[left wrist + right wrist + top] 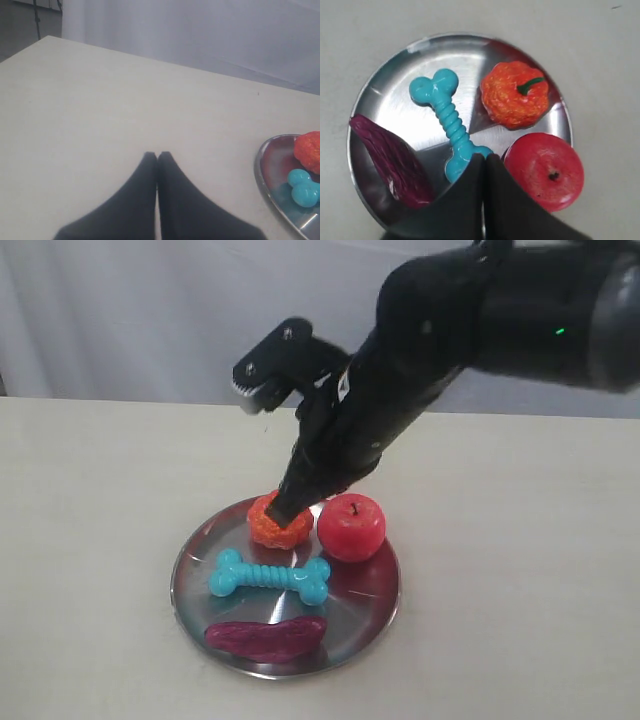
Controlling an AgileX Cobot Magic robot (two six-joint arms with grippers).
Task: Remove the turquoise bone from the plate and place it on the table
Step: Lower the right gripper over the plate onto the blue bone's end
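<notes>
The turquoise bone [270, 577] lies flat in the middle of the silver plate [195, 585] on the beige table [90, 500]. In the right wrist view the bone [445, 120] runs across the plate [385, 100], one knobbed end partly hidden by my right gripper [485, 157]. That gripper [282, 510] is shut and empty, hovering above the plate near the orange pumpkin. My left gripper [157, 155] is shut and empty over bare table, left of the plate [265, 180]; one bone [302, 189] end shows at the frame edge.
On the plate also sit an orange pumpkin [270, 530], a red apple [352, 527] and a dark purple oblong piece [265, 638]. The right arm [480, 320] reaches in from the upper right. A pale curtain [150, 310] hangs behind the table.
</notes>
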